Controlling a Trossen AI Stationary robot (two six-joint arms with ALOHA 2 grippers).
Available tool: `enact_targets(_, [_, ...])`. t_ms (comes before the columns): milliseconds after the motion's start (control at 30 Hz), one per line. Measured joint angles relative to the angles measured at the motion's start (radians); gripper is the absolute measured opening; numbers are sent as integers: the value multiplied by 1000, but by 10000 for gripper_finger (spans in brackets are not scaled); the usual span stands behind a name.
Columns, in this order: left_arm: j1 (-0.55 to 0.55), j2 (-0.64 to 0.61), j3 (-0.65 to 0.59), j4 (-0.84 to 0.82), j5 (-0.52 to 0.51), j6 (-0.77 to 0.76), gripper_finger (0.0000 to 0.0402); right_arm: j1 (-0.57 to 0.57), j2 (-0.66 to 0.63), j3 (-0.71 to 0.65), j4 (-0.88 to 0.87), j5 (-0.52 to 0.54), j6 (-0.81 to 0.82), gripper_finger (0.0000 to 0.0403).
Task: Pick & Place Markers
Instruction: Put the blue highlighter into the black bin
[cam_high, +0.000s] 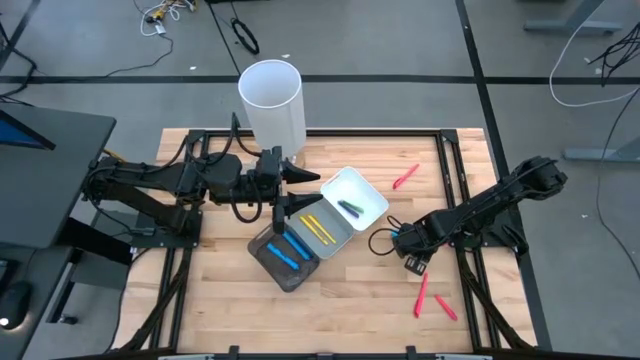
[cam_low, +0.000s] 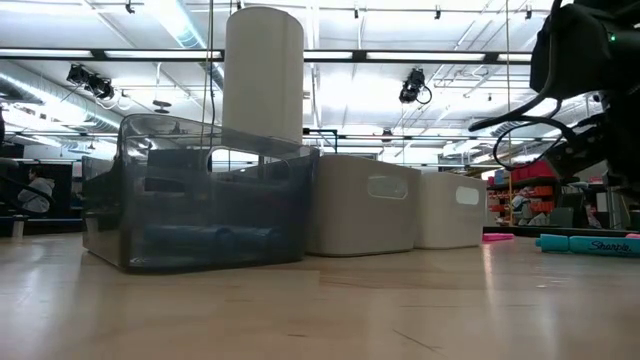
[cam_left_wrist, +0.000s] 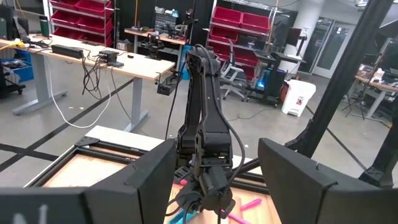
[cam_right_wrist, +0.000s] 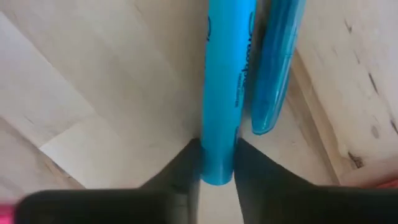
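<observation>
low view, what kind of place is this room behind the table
Probably a robotics lab or workshop inside a warehouse-like hall. The low view shows an open ceiling with strip lights. The left wrist view shows shelves of red bins, and a workbench with cables.
</observation>
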Motion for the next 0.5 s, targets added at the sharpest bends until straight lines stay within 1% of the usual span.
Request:
enact_targets(67, [0,0,0,0,0,-1,236,0,-1,2,0,-5,8,46])
enact_targets(100, [0,0,0,0,1,-4,236,0,-2,2,-1,-6,14,42])
enact_targets(300, [0,0,0,0,52,-21,236,1,-15,5,-11,-9,34,42])
enact_targets(433, [0,0,0,0,49,-21,236,2,-45,58,-72,-13,27,42])
enact_targets(500, [1,-2,0,-1,39,-18,236,2,-65,95,-116,4,19,42])
